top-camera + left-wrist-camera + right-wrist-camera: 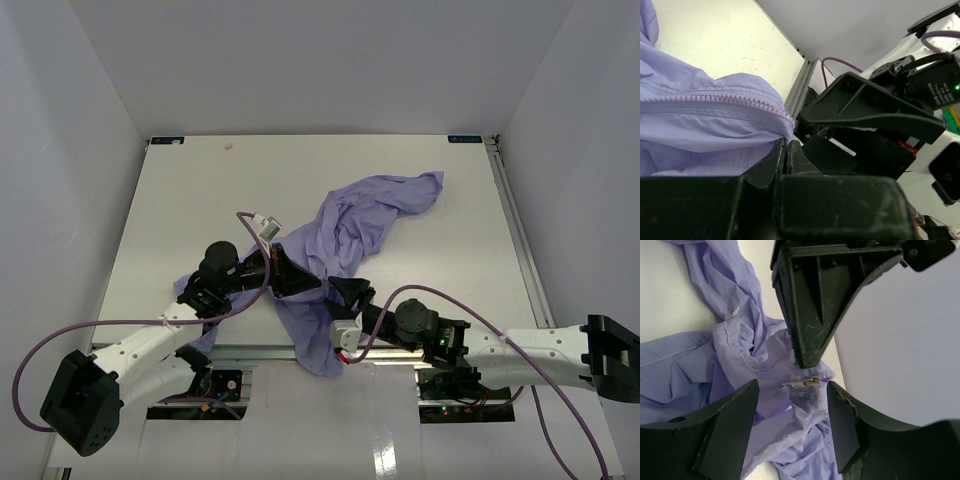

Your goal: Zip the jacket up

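The lavender jacket lies crumpled across the middle of the table, with one part hanging over the near edge. My left gripper is shut on the jacket's fabric at the end of the zipper teeth; the pinch shows in the left wrist view. My right gripper is open right beside it. In the right wrist view its fingers straddle the small silver zipper pull without touching it. The left gripper's black fingers come down just above the pull.
White walls enclose the table on three sides. A metal rail runs along the right edge. Purple cables loop from both arms, and a white connector stands above the left wrist.
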Controlling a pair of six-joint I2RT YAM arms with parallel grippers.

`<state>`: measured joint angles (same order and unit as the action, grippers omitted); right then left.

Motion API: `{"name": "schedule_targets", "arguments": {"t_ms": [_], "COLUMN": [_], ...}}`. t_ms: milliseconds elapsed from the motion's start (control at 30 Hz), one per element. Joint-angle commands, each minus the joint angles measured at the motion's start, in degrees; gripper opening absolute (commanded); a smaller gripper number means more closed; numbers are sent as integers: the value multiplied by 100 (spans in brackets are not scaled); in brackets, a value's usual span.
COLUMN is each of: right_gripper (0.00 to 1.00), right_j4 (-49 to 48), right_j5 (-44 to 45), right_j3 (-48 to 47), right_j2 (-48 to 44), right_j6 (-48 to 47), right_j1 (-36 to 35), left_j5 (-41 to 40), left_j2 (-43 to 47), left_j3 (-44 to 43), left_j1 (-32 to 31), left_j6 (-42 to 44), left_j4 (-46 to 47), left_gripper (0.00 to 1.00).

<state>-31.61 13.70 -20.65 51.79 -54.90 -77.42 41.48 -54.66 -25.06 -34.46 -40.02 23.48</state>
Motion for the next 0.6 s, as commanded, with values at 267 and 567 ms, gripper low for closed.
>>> {"name": "schedule_targets", "arguments": {"t_ms": [267,567], "right_gripper": [61,61], "right_j4": [-2173,-2842], "right_j5": [1281,1565], "right_j3": [469,537], "right_j2": [503,848], "right_j6": [-1000,-1155], "right_j1": [-794,-810], "left_j5": [255,238], "left_j2": [18,52], "left_j3": [-195,-132], "left_j1": [162,185], "left_j6": [-501,-567], "left_j4": [225,297], "left_gripper": [0,0]}}
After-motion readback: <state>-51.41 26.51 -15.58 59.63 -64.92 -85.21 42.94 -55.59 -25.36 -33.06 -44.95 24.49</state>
